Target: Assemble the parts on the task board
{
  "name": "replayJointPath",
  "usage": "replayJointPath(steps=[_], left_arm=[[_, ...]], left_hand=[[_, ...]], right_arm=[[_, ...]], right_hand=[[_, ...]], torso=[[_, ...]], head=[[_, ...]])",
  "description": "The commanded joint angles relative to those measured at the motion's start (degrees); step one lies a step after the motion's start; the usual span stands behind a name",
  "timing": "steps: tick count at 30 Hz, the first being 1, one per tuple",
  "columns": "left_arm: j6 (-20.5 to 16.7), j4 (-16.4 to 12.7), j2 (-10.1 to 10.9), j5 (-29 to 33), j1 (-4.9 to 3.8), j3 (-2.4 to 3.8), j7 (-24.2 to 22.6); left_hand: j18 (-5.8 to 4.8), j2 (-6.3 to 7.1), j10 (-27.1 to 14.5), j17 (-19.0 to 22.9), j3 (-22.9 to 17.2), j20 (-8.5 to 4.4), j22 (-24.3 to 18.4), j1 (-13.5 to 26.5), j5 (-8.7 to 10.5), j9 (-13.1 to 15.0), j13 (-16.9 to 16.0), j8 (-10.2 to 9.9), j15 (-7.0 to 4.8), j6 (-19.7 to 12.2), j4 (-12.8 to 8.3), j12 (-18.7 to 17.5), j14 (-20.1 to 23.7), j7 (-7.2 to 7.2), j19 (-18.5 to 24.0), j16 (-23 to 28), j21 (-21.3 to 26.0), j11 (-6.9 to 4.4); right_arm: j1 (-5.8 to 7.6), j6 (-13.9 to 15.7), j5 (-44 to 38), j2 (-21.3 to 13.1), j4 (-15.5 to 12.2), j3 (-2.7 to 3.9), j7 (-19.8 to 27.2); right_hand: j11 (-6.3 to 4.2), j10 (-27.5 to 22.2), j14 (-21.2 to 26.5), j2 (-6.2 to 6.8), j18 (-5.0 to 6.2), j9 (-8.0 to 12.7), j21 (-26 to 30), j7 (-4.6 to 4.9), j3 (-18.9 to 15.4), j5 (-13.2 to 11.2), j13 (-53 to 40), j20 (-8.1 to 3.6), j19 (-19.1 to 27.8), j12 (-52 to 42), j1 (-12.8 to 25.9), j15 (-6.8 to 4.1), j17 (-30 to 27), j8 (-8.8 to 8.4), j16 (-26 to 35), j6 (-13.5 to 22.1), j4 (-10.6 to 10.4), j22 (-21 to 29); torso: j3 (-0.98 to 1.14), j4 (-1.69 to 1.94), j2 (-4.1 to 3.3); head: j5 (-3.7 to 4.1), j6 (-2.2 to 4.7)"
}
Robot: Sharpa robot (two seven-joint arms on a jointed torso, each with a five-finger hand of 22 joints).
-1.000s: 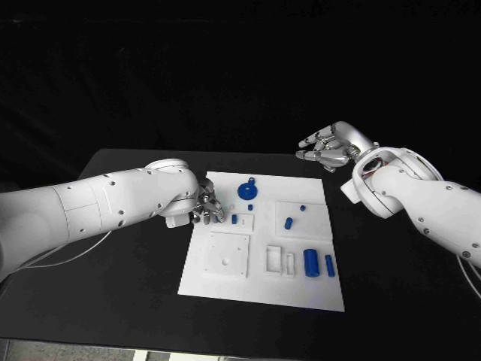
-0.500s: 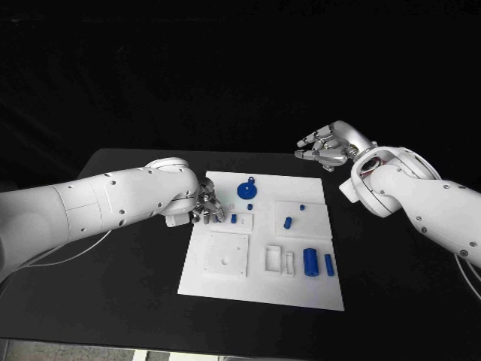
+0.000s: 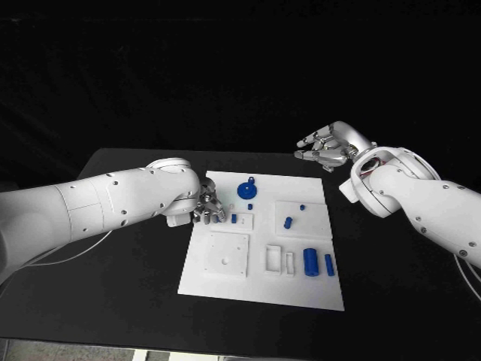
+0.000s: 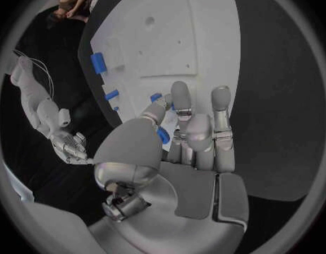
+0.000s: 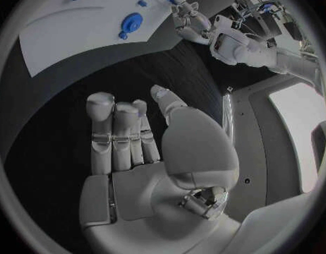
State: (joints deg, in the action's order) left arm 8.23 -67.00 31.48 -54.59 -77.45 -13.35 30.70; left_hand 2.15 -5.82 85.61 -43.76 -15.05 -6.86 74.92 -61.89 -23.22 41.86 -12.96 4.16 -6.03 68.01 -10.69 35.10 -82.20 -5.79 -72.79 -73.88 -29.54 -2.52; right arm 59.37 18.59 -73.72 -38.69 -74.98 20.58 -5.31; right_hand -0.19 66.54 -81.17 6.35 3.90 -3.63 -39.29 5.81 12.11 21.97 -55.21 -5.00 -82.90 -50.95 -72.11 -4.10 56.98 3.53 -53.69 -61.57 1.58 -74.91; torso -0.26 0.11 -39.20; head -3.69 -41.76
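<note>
The white task board (image 3: 264, 289) lies in the middle of the black table. My left hand (image 3: 206, 207) is at the board's left edge with its fingers curled, and in the left wrist view thumb and fingers pinch a small blue peg (image 4: 163, 134). In the head view another peg (image 3: 234, 219) stands just beside the fingertips. My right hand (image 3: 329, 149) hangs above the table's far right corner, holding nothing, fingers extended (image 5: 135, 147). A blue round gear (image 3: 247, 191) sits near the board's far edge.
Small blue pieces (image 3: 288, 222) stand on the board's right half, and two blue cylinders (image 3: 310, 262) lie near its front right. White raised blocks (image 3: 228, 254) occupy the front left. Bare black table (image 3: 110, 301) lies on both sides of the board.
</note>
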Motion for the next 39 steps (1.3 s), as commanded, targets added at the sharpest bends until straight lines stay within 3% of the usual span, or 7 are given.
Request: replayJointPath(steps=[1, 14, 21, 30, 39], left_arm=[[2.96, -0.42, -0.56, -0.13, 0.86, -0.46, 0.01], [3.45, 0.32, -0.92, -0.41, 0.85, -0.46, 0.21], [3.52, 0.76, -1.19, -0.42, 0.86, -0.46, 0.20], [3.13, 1.25, -1.36, -0.42, 0.88, -0.45, 0.26], [2.87, 1.54, -1.32, -0.42, 0.88, -0.45, 0.40]], left_hand=[[0.76, -0.09, 1.25, -0.07, 0.27, 0.42, 1.02, -0.26, -0.24, -9.22, 0.09, 0.23, -0.60, 8.92, 0.14, 0.38, 0.00, 7.08, -0.14, -0.19, 0.17, -1.83], [0.77, 0.34, 1.24, -0.14, 0.77, 0.45, 1.02, -0.10, 0.00, -9.64, 0.21, 0.36, -0.62, 9.16, 0.58, 0.57, 0.01, 7.17, -0.12, -0.24, 0.17, -1.84], [0.64, 2.28, 1.24, 0.01, 3.82, 0.37, 0.97, 0.07, 2.99, -10.01, 0.35, 0.40, -0.72, 9.24, 3.09, 0.62, 0.04, 7.44, -0.14, -0.13, 0.32, -1.92], [0.23, 4.00, 1.23, 0.31, 6.54, 0.02, 1.01, -0.13, 4.61, -10.46, 0.52, 0.39, -0.88, 9.33, 7.15, 0.57, 0.08, 7.58, -0.30, 0.09, 0.64, -1.96], [0.20, 4.29, 1.24, 0.36, 6.89, -0.01, 1.00, 0.11, 4.99, -10.48, 0.55, 0.36, -0.90, 9.20, 7.65, 0.55, 0.08, 7.55, -0.29, 0.13, 0.69, -1.94]], right_arm=[[-0.05, -0.69, -0.10, 0.05, -0.01, 0.02, 0.32], [-0.06, -0.71, -0.10, 0.17, 0.04, 0.02, 0.35], [-0.06, -0.69, -0.10, 0.20, 0.05, 0.02, 0.35], [-0.06, -0.67, -0.10, 0.22, 0.02, 0.02, 0.37], [-0.06, -0.64, -0.08, 0.19, 0.04, 0.02, 0.37]], right_hand=[[0.01, -0.21, 0.18, 0.31, 0.80, 0.04, 0.18, 0.10, -0.05, 0.32, -0.03, 0.03, -0.14, -0.14, 0.30, 0.14, -0.05, 0.00, 0.21, 0.36, -0.41, -4.67], [0.01, -0.21, 0.18, 0.31, 0.80, 0.04, 0.18, 0.10, -0.05, 0.32, -0.03, 0.03, -0.14, -0.14, 0.30, 0.14, -0.05, 0.00, 0.21, 0.36, -0.41, -4.67], [0.02, -0.32, 0.25, 0.33, 0.80, 0.04, 0.35, 0.12, -0.05, 0.38, 0.06, 0.03, -0.10, -0.02, 0.37, 0.15, -0.15, 0.01, 0.35, 0.43, -0.34, -4.64], [0.02, -0.32, 0.25, 0.33, 0.80, 0.04, 0.35, 0.12, -0.05, 0.38, 0.06, 0.03, -0.10, -0.02, 0.37, 0.15, -0.15, 0.01, 0.35, 0.43, -0.34, -4.64], [0.02, -0.32, 0.25, 0.33, 0.80, 0.04, 0.35, 0.12, -0.05, 0.38, 0.06, 0.03, -0.10, -0.02, 0.37, 0.15, -0.15, 0.01, 0.35, 0.43, -0.34, -4.64]], torso=[[0.02, -0.03, 0.00], [0.04, -0.04, 0.01], [0.00, -0.06, -0.01], [-0.02, 0.00, 0.02], [-0.04, 0.01, 0.02]], head=[[0.01, -0.08], [0.10, -0.07], [0.20, -0.11], [0.31, -0.08], [0.41, -0.12]])
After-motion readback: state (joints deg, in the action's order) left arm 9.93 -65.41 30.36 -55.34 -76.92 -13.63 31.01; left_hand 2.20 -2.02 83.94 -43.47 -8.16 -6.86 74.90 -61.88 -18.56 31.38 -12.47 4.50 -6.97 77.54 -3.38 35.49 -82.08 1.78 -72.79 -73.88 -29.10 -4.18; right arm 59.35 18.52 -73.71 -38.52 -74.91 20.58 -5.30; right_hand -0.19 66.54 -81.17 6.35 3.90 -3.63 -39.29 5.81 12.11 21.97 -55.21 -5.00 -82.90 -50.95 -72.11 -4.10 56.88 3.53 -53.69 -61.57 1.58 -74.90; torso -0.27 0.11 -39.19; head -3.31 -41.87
